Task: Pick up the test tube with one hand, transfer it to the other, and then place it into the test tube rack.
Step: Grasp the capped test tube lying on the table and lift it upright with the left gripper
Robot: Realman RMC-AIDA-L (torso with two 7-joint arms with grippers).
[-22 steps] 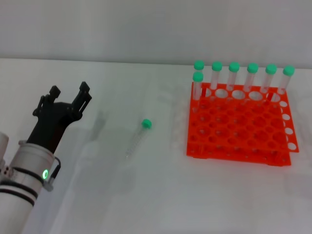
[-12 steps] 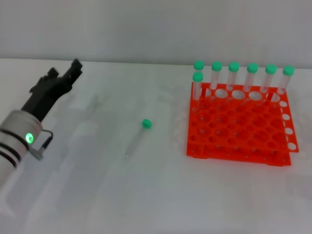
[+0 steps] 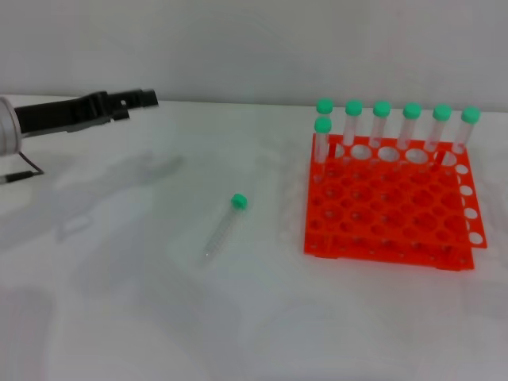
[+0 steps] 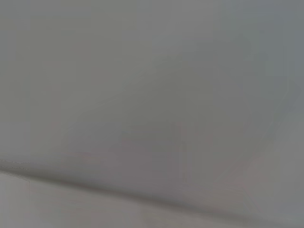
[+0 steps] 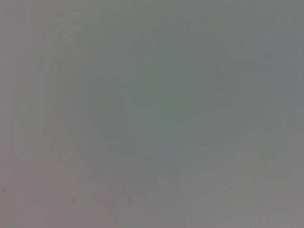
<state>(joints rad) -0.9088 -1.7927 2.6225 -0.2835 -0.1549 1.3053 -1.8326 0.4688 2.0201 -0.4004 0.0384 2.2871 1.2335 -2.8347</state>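
Note:
The test tube [image 3: 221, 228] lies flat on the white table in the head view, its green cap pointing away toward the back wall. The orange-red test tube rack [image 3: 387, 213] stands to its right. My left gripper [image 3: 148, 98] reaches in level from the far left edge, raised above the table, pointing right, well behind and to the left of the lying tube. It holds nothing. My right gripper is out of view. Both wrist views show only blank grey, but for a dark line across the left one.
Several identical green-capped tubes [image 3: 382, 123] stand upright in the rack's back rows. A grey wall runs behind the table. The left arm's shadow falls on the table at the left.
My left arm has swung up and back toward the left edge; the gripper has turned from pointing away to pointing level to the right. The tube and rack have not moved.

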